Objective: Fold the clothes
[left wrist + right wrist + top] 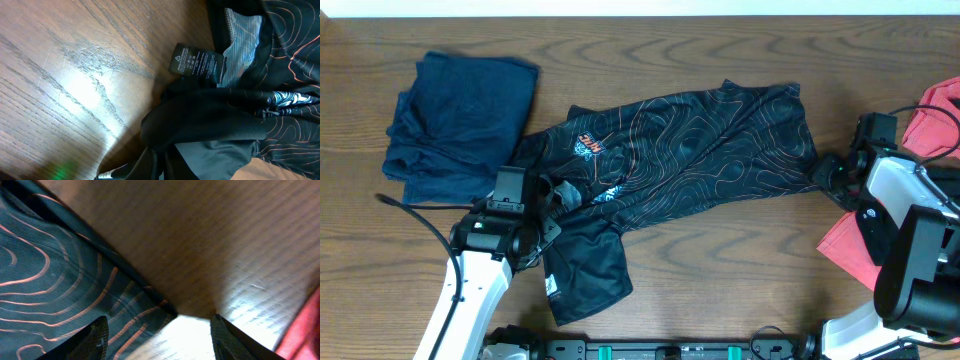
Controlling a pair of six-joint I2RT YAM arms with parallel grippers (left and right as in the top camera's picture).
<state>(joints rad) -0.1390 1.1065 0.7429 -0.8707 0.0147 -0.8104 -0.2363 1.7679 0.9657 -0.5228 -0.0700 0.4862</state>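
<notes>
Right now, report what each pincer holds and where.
Left pincer: buried in bunched jersey near its label; hold cannot be told. Right pincer: open at the jersey's corner, holding nothing.

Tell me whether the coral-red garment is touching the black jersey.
Apart. The right wrist view shows a stretch of bare table between the black jersey and the coral-red garment; the overhead view also shows them separated.
</notes>
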